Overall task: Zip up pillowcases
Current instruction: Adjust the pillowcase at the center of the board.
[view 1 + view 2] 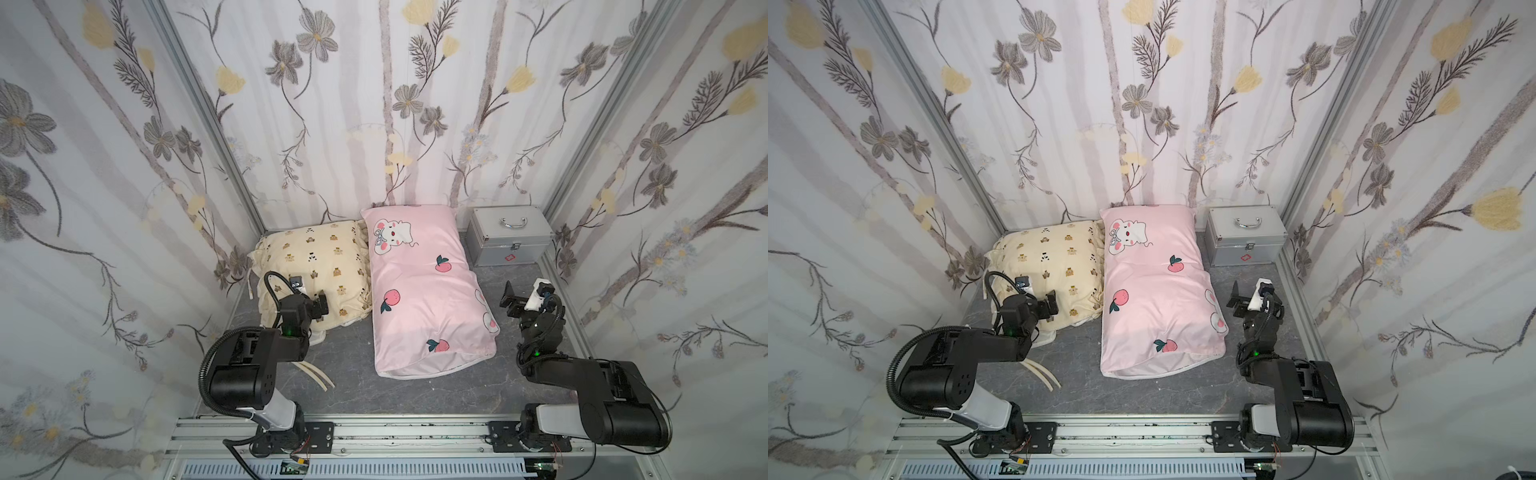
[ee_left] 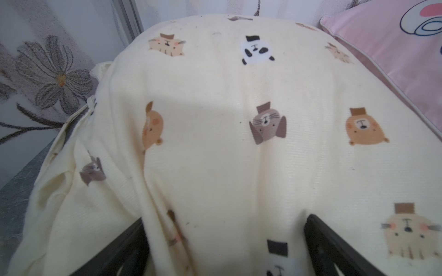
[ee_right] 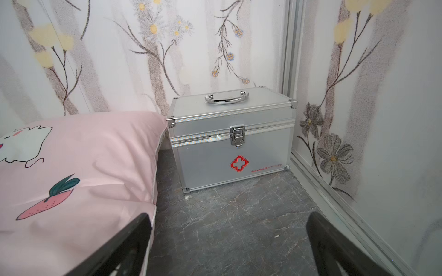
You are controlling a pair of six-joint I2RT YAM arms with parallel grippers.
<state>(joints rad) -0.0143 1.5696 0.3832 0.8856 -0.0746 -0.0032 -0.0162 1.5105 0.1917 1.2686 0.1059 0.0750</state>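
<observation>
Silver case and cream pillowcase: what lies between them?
The pink pillowcase lies between the cream pillowcase and silver case; both top views show it.

Both top views look steeply down from high above the near edge of the worktop (image 1: 357, 386), facing the far wall. They are almost equal, only shifted a little sideways, and both take in the worktop up to its far corners. The left wrist camera looks between the fingers of the left gripper (image 2: 226, 219), very near the cream pillowcase (image 2: 215, 119), toward the far left corner. The right wrist camera looks between the fingers of the right gripper (image 3: 228, 215), low over the worktop, toward the far right corner and the silver case (image 3: 229, 148). The pink pillowcase (image 3: 83, 155) shows in all four views.
</observation>
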